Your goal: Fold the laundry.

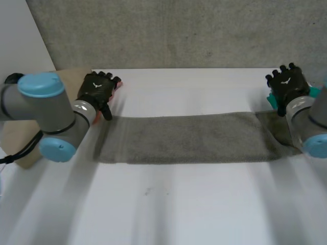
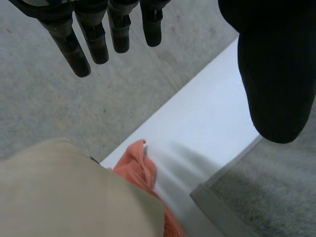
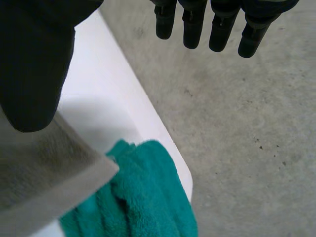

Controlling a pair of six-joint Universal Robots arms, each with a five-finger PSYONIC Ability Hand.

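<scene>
the left arm [image 1: 46, 109], grey joints with light-blue caps, sits closest, over the left edge of the white table [image 1: 179, 204]. its left hand [image 1: 98, 89] hangs at the far left corner, and the left wrist view shows its fingers [image 2: 74, 47] straight and spread well away from the thumb. that view also shows an orange cloth [image 2: 140, 165] crumpled at the table's edge, against a smooth tan surface [image 2: 64, 197], perhaps cardboard. the grey towel [image 1: 184, 138], a long flat terry strip with neat hems, lies across the middle of the table between both hands. the right hand [image 1: 287, 84] is relaxed too, fingers apart, above the towel's right end. its wrist view shows a plush teal cloth [image 3: 143, 197] bunched under that corner. rough concrete floor [image 1: 179, 30] lies beyond.
</scene>
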